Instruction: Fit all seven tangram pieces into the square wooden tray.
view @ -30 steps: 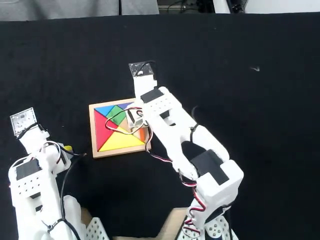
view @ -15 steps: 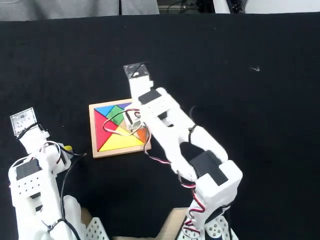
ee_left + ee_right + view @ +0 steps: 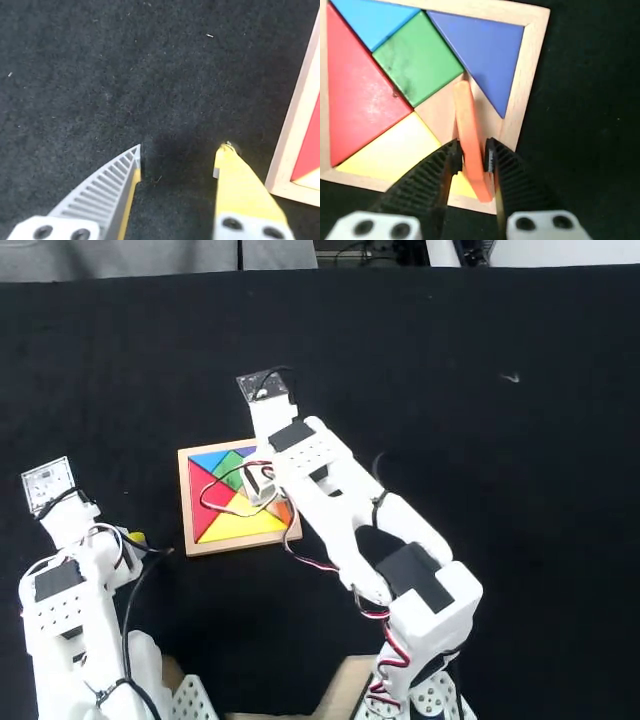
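The left jaws hang spread over the black desk (image 3: pixel 100 75), just beside the wooden tray (image 3: pixel 292 130). The right jaws pinch the orange piece (image 3: pixel 469 125) on edge, its tip in the tray's gap between green square (image 3: pixel 417 60) and dark blue triangle (image 3: pixel 485 45).

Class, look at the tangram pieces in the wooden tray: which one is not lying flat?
The orange piece. It stands tilted on its edge, pinched in the right gripper, while every other piece lies flat in the tray.
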